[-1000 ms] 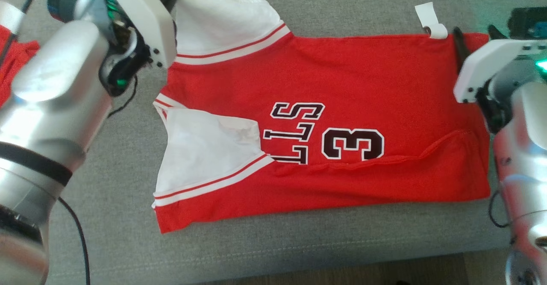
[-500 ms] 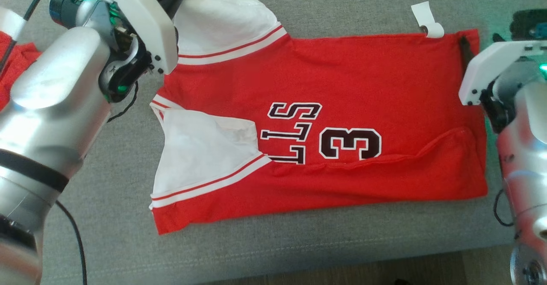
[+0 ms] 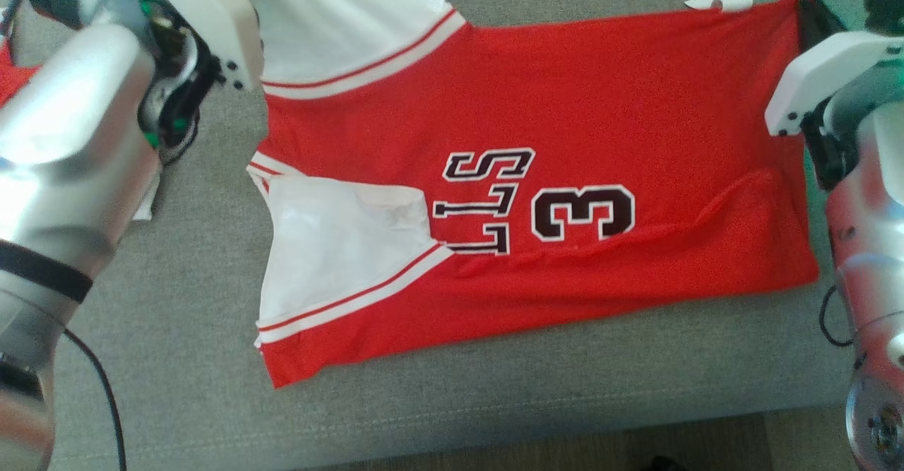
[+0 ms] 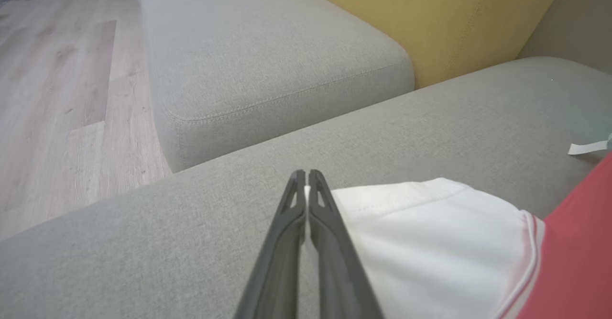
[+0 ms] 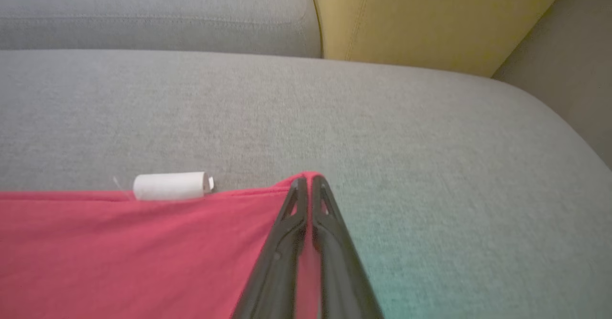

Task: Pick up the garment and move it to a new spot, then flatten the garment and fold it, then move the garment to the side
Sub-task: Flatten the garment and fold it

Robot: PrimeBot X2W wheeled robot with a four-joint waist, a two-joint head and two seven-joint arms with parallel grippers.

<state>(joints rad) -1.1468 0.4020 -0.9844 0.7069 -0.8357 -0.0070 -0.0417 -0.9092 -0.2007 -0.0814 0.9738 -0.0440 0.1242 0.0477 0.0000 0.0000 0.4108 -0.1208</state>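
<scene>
The red garment [image 3: 565,104] on the grey sofa [image 3: 176,330] shows "3" and the letters "LLS", sideways. The left pincer [image 4: 306,185] is clamped on its white sleeve [image 4: 430,237]. The right pincer [image 5: 309,185] is clamped on a red hem corner.

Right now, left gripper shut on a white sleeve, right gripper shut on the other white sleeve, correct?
No: the right wrist view shows the right gripper shut on the red corner of the jersey. The left gripper is shut on a white sleeve.
</scene>
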